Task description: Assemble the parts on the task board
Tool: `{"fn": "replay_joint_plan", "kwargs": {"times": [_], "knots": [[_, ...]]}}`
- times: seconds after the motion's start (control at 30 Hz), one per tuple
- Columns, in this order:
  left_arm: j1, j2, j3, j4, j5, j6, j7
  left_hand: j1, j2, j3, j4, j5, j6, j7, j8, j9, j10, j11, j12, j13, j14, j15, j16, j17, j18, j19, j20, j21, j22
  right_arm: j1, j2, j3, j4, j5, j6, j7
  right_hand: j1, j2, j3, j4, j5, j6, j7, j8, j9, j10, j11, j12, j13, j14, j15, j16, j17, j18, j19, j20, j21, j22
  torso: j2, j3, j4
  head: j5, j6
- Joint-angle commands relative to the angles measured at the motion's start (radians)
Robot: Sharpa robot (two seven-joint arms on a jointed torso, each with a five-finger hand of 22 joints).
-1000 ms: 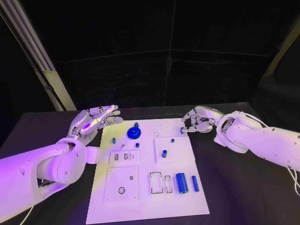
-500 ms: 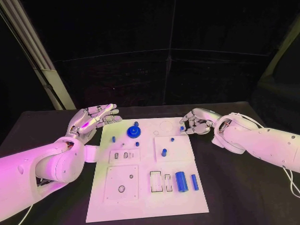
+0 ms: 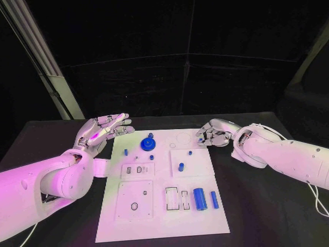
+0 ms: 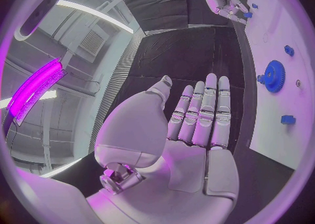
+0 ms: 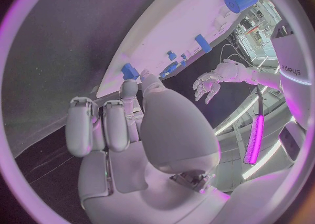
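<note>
You're in lab test cell: black curtains (image 3: 186, 77) around black worktop (image 3: 261, 195), metal frame post (image 3: 38, 62) at 10 o'clock, ceiling strip light (image 4: 92, 14), white task board (image 3: 164, 216) centred.

The head camera looks down on the task board (image 3: 164, 185) from above. Each wrist camera sits close behind its own palm, and all three views share the board's far end.

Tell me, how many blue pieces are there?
9: a gear, five small pieces further in, two cylinders near the board's front edge, and one piece between the right hand's open fingers. Tiny ones may be hidden.
</note>
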Motion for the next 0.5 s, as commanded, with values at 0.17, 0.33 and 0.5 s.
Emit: {"fn": "replay_joint_plan", "kwargs": {"times": [0.17, 0.33, 0.5], "knots": [[0.001, 0.001, 0.001, 0.0, 0.0, 0.019, 0.0, -0.004, 0.009, -0.002, -0.005, 0.004, 0.003, 0.022, -0.004, -0.001, 0.005, 0.004, -0.006, -0.001, 0.008, 0.001, -0.005, -0.001, 0.015, 0.009, -0.001, -0.004, -0.002, 0.001, 0.004, 0.0, -0.008, 0.002, 0.033, 0.002, 0.01, -0.002, -0.002, -0.008, -0.008, 0.008, -0.003, 0.003, 0.0, 0.008, -0.001, 0.008, 0.006, 0.041, -0.009, -0.002, 0.004, -0.004, 0.0, -0.006, -0.001, 0.003, 0.001, 0.0005, -0.0022, 0.0, 0.0], [0.001, 0.005, 0.001, -0.001, 0.0, 0.022, -0.004, -0.004, 0.009, -0.002, -0.005, 0.004, 0.003, 0.022, -0.004, -0.001, 0.005, 0.004, -0.006, -0.001, 0.008, 0.001, -0.005, -0.001, 0.015, 0.009, -0.001, -0.004, -0.002, 0.001, 0.004, 0.0, -0.013, 0.002, 0.034, 0.002, 0.011, -0.004, -0.004, -0.009, -0.009, 0.008, -0.003, 0.002, 0.0, 0.009, -0.001, 0.009, 0.006, 0.041, -0.009, -0.002, 0.004, -0.004, 0.0, -0.006, -0.001, 0.003, 0.002, 0.0014, -0.0036, 0.002, -0.002], [0.001, 0.005, 0.001, -0.003, 0.0, 0.021, -0.005, -0.004, 0.009, -0.002, -0.005, 0.004, 0.003, 0.022, -0.004, -0.001, 0.005, 0.004, -0.006, -0.001, 0.008, 0.001, -0.005, -0.001, 0.015, 0.009, -0.001, -0.004, -0.002, 0.0, 0.004, 0.0, -0.014, 0.002, 0.034, 0.003, 0.01, -0.006, -0.006, -0.009, -0.012, 0.007, -0.003, 0.002, 0.0, 0.008, -0.001, 0.006, 0.004, 0.041, -0.009, -0.002, 0.004, -0.004, 0.0, -0.006, -0.001, 0.002, 0.001, 0.0018, -0.0051, 0.002, -0.002]]}}
